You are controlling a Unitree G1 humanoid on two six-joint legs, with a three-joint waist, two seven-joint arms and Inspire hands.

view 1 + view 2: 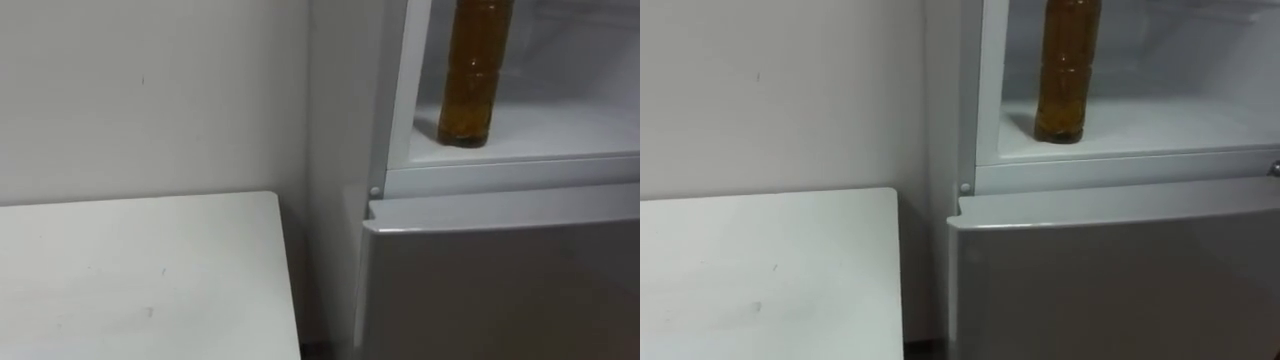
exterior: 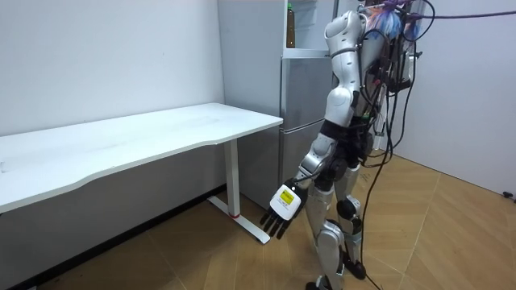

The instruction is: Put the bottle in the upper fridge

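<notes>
Amber clear-plastic bottle stands upright on the white shelf of the open upper compartment of the grey three-door fridge. It sits at the shelf's left end, close to the front lip and just beside the left inner wall. Nothing is touching it. Cap is out of frame, so I can't check it.

The grey lower fridge doors are closed. The white flat-topped bench sits to the robot's left, near the fridge's side with a narrow gap between them.

In the room view the robot stands upright facing the fridge. Left hand hangs low at its side, fingers straight and pointing down, carrying nothing, well apart from both bottle and fridge.

My read: placement is done, and what's left is leaving it stable.
- The bottle is tall and narrow and sits near the front lip, so it tips easily. No contact with the shelf or the fridge frame on the way out.
- Keep the arms low and close to the body, and back off straight rather than turning at the opening.
- If the upper door is to be closed, swing it slowly. A slam could rock the bottle. I can't see the upper door leaf from here, so confirm its position before reaching for it.
- I'd sooner see the bottle further back on the shelf, but re-gripping risks a knock. Not worth it, I think.
</notes>
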